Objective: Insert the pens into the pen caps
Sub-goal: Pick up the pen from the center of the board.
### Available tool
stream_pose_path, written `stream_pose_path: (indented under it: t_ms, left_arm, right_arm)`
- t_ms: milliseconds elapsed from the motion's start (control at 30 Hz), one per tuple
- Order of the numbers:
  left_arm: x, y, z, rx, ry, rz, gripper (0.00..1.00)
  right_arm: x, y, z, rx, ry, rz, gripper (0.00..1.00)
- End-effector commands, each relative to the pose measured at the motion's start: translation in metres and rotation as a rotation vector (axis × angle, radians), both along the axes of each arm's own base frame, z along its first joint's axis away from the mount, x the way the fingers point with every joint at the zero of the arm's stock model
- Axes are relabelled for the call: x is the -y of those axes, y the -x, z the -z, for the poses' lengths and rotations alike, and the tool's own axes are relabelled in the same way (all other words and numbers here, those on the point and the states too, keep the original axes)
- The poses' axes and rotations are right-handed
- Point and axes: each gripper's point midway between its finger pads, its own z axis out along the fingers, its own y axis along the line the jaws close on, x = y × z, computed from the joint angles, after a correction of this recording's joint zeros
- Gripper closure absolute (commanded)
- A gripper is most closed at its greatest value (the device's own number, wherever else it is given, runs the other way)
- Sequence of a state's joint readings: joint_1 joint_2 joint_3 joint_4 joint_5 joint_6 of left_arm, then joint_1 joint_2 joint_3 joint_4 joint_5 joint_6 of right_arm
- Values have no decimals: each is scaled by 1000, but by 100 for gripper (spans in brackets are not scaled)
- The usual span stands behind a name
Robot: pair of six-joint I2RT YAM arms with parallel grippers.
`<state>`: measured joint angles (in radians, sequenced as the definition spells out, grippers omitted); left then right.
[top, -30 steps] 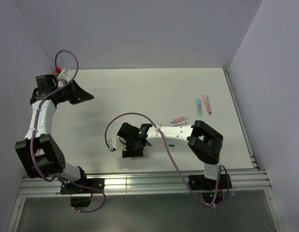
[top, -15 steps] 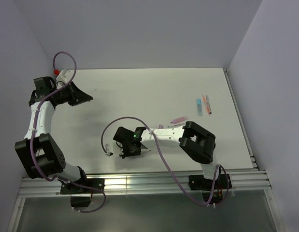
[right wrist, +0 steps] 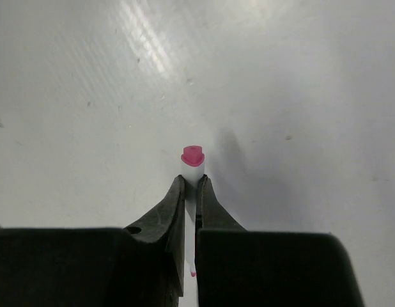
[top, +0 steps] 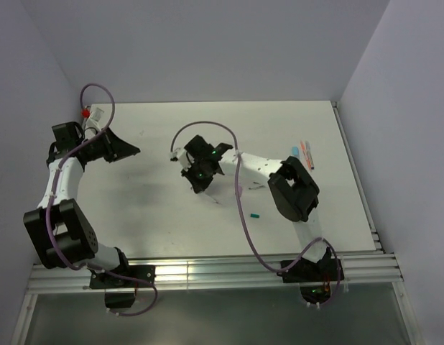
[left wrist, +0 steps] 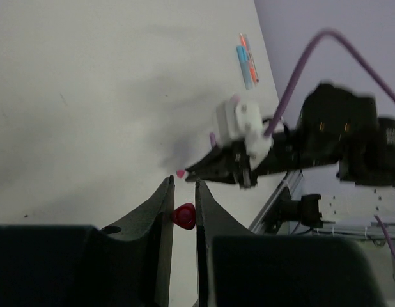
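While the left fingers (left wrist: 156, 220) pinch a red cap (left wrist: 183, 216) at upper left, the right fingers (right wrist: 175, 211) clamp a pink-tipped white pen (right wrist: 193, 167) mid-frame.

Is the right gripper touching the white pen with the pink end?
Touching. The right wrist view shows the right gripper with its jaws closed on the white pen just below its pink end, no gap visible.

Red cap (left wrist: 183, 216), white pink-tipped pen (right wrist: 193, 170)
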<state>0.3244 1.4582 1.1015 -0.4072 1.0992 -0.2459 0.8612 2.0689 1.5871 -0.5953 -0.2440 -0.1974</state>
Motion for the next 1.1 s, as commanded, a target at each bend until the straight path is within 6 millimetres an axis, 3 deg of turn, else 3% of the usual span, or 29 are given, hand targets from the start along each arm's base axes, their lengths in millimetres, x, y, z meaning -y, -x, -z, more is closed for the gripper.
stream_pose_path:
  t_ms: [0, 133, 200, 233, 367, 400, 433, 467, 500, 567, 767, 900, 933, 1000, 1033, 1067]
  left_arm:
    - [18, 28, -41, 235, 21, 142, 100]
    - [37, 69, -45, 392, 44, 289, 100]
    - [45, 87, -40, 373, 84, 332, 100]
    - [46, 89, -41, 421, 66, 355, 100]
    - [51, 100, -39, 165, 270, 359, 100]
    - [52, 95, -28, 213, 278, 383, 100]
    - [52, 93, -36, 265, 298, 390, 100]
    - [57, 103, -37, 165, 412, 334, 100]
    - [57, 101, -32, 18, 492, 320, 100]
    - [54, 96, -35, 124, 429, 326, 100]
    - [59, 104, -41, 150, 418, 343, 99]
    - [49, 70, -62, 51, 473, 343, 99]
    - [45, 55, -82, 90, 453, 361, 99]
    - [38, 31, -94, 16, 490, 361, 99]
    - [37, 21, -119, 91, 450, 389, 100]
    - [38, 13, -124, 79, 455, 401, 100]
  right_arm:
    - [-22, -12, -90, -59, -269, 81, 100]
    - [-14, -43, -163, -43, -463, 152, 100]
    - [-3, -58, -197, -19, -541, 183, 100]
    - [-2, -64, -217, -4, -583, 194, 100]
    - [13, -79, -272, 46, -696, 225, 100]
    - [16, -84, -283, 66, -723, 235, 100]
    - [18, -85, -297, 75, -752, 242, 100]
    - [18, -86, -304, 82, -771, 242, 100]
    - [20, -88, -310, 95, -783, 248, 100]
    - [20, -90, -319, 110, -797, 261, 100]
    - [27, -91, -320, 96, -824, 335, 100]
    - [22, -90, -343, 76, -920, 326, 100]
    - [23, -90, -349, 74, -935, 329, 100]
    - [26, -89, -369, 113, -965, 324, 100]
    - [28, -89, -374, 129, -972, 326, 100]
    - [29, -88, -378, 137, -977, 323, 100]
